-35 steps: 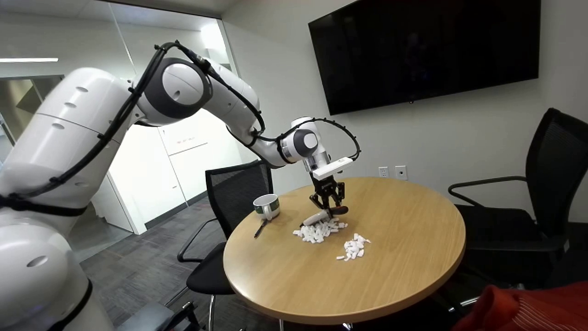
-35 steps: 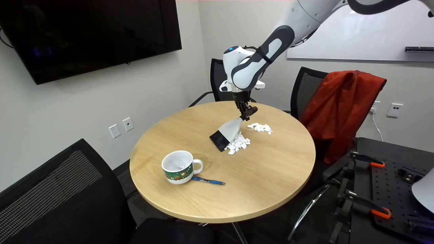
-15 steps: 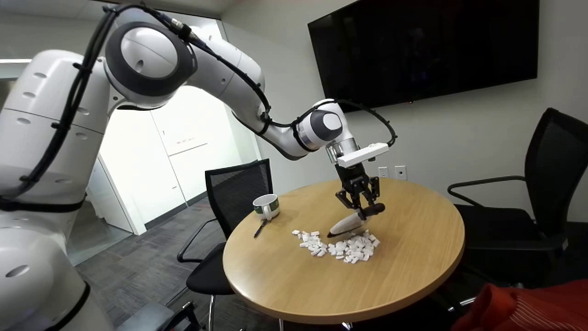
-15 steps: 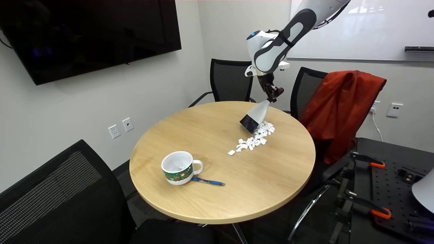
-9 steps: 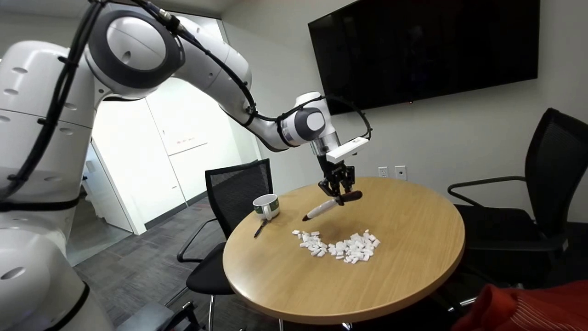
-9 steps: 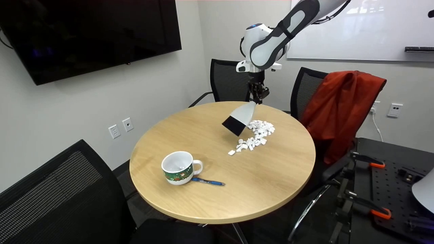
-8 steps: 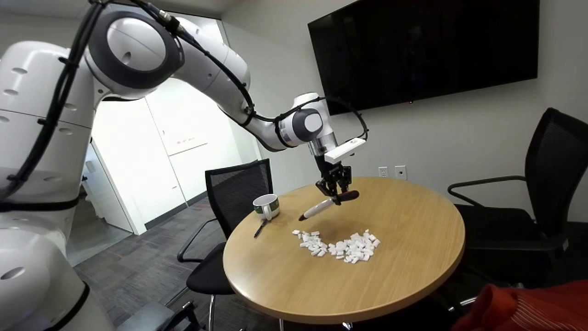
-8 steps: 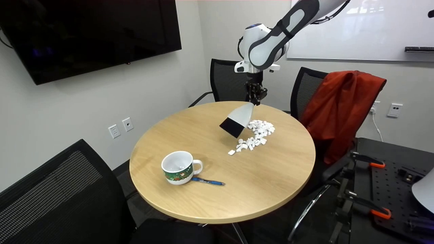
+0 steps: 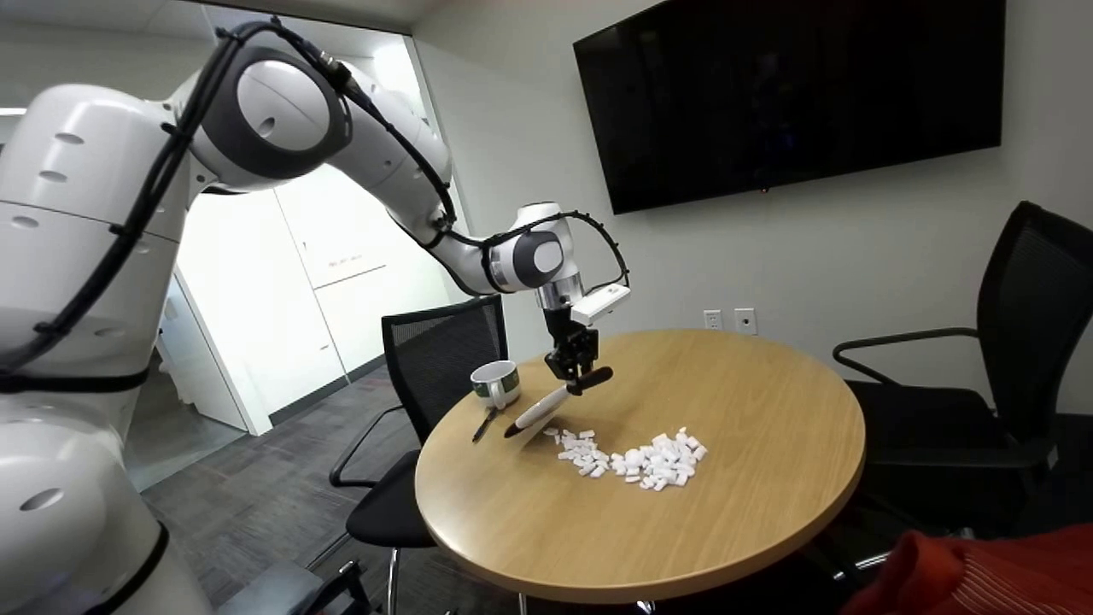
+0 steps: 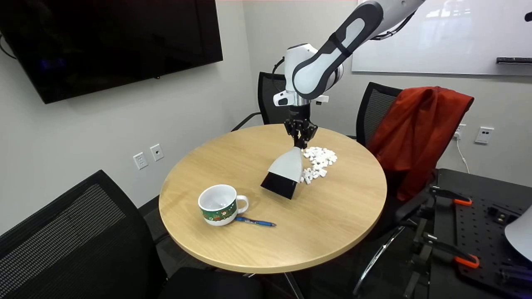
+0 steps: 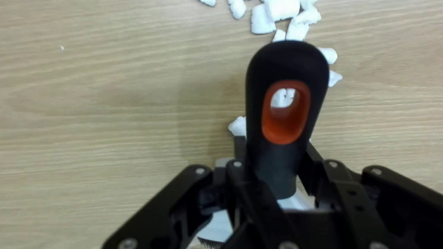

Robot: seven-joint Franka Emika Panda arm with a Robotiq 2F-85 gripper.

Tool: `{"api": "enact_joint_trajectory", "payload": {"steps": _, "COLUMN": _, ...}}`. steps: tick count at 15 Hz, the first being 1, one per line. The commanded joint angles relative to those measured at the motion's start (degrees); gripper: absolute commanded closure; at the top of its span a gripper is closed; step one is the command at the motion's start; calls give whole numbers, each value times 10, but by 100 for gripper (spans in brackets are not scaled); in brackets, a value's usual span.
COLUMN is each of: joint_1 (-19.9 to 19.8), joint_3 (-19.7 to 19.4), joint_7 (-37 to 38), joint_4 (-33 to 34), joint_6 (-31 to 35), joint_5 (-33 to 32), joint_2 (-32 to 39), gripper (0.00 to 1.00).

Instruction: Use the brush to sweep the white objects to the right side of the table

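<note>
Black mesh forms the back of the office chair (image 10: 83,241) nearest in an exterior view. Past it stands the round table (image 10: 332,220), topped with smooth light-brown wood. Toward the table's near edge sits an upright white mug (image 10: 218,207) with a green patterned band, a slim blue pen (image 10: 255,221) lying just beside it. Farther in, a small hand brush (image 10: 287,164) with a wide whitish head and black bristles (image 10: 279,185) slants downward, its head between the mug and a curved spread of chunky white pieces (image 10: 320,158), some of them hidden behind it; whether the bristles touch the wood cannot be told. The black gripper (image 10: 300,140) pinches the brush by its black handle (image 11: 277,159), a finger (image 11: 239,148) pressed to each side in the wrist view. Orange-red lining (image 11: 280,133) rings the handle's hole. Behind, rust-red cloth (image 10: 419,128) drapes a second black mesh chair (image 10: 377,109), and beyond that a glossy whiteboard (image 10: 449,45) hangs on the pale wall (image 10: 270,31).
</note>
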Motion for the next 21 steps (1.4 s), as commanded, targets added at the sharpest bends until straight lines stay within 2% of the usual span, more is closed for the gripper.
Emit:
{"api": "enact_joint_trajectory", "payload": {"steps": 1, "joint_1": 19, "joint_3": -21, "joint_7": -13, "joint_4": -18, "joint_6": 15, "joint_5": -22, "joint_2": -9, "gripper": 87}}
{"api": "enact_joint_trajectory", "payload": {"steps": 9, "joint_1": -2, "joint_3": -88, "joint_7": -30, "joint_4": -55, "joint_6": -24, "joint_5": -84, "joint_2": -55, "gripper": 87}}
{"api": "enact_joint_trajectory", "payload": {"steps": 14, "joint_1": -16, "joint_3": -144, "joint_7": -43, "joint_4": -38, "joint_6": -72, "joint_5": -132, "joint_2": -68, "gripper": 87}}
{"api": "enact_joint_trajectory", "payload": {"steps": 17, "joint_1": -22, "joint_3": -177, "joint_7": -33, "joint_4": -22, "joint_6": -67, "joint_5": -182, "joint_2": -62, "gripper": 87}}
{"api": "enact_joint_trajectory", "payload": {"steps": 19, "joint_1": -28, "joint_3": -192, "joint_7": -33, "joint_4": -11, "joint_6": -64, "joint_5": -205, "joint_2": -54, "gripper": 87}}
{"api": "enact_joint_trajectory", "payload": {"steps": 21, "joint_1": -53, "joint_3": -179, "joint_7": -68, "joint_4": -4, "joint_6": -60, "joint_5": -172, "joint_2": -57, "gripper": 87}}
